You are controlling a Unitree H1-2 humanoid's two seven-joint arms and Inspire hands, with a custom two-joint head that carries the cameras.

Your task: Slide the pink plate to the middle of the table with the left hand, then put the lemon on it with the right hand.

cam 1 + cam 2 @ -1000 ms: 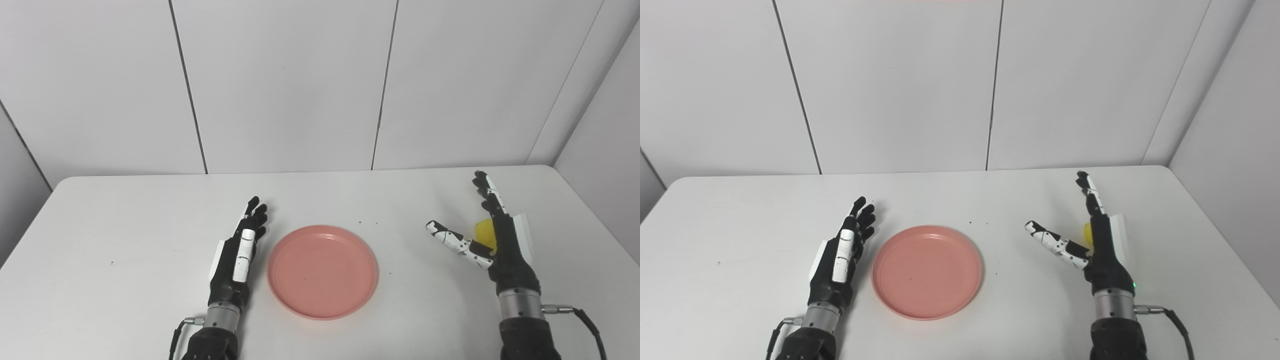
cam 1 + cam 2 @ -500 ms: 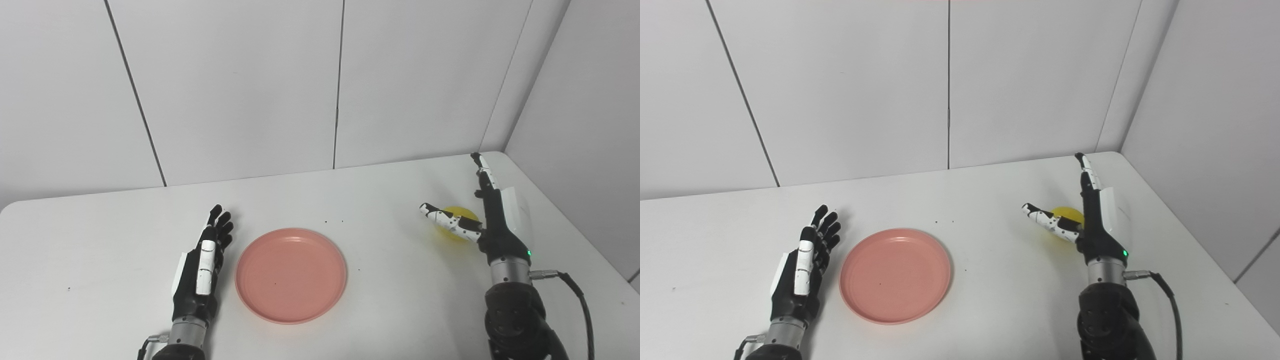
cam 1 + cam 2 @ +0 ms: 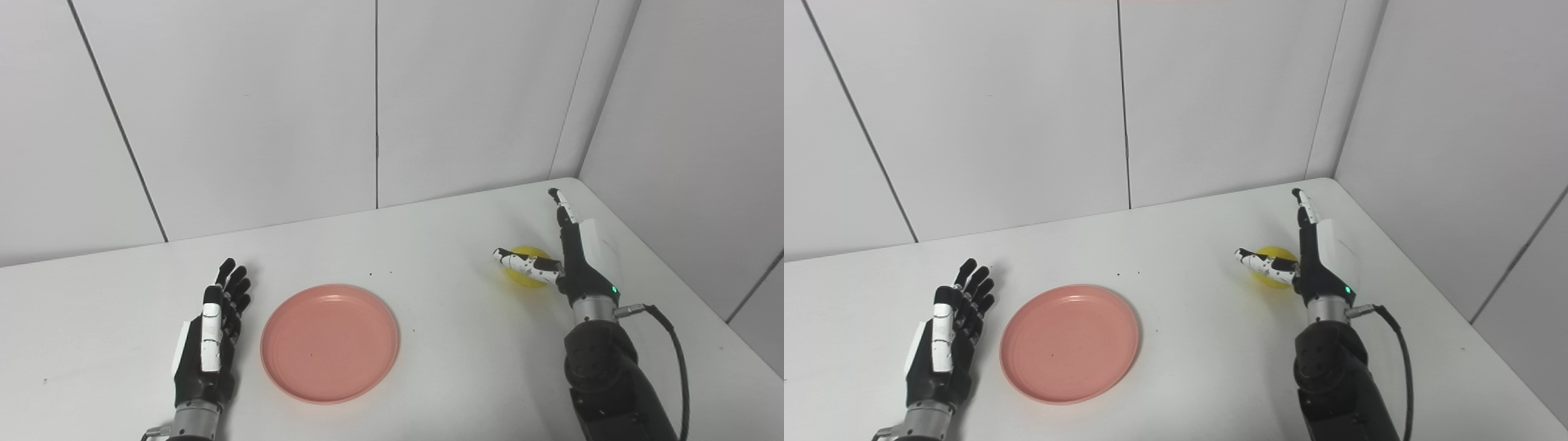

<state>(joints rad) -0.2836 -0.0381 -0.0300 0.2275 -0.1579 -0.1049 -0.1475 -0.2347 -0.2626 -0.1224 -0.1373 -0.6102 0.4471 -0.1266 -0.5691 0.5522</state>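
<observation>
Since a second ago the head cameras have swung right. On the white worktop (image 3: 429, 380), the left robot hand (image 3: 211, 334) lies released beside the round pink plastic plate (image 3: 329, 342). Well right, the right robot hand (image 3: 566, 263) brackets the small yellow lemon (image 3: 520, 272), fingers still spread; closing unevenly could roll it away.

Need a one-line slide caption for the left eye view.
Right hand open beside lemon; pink plate empty by left hand.

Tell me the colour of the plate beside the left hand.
Pink, plain, no pattern. The plate shows best in the left eye view.
</observation>
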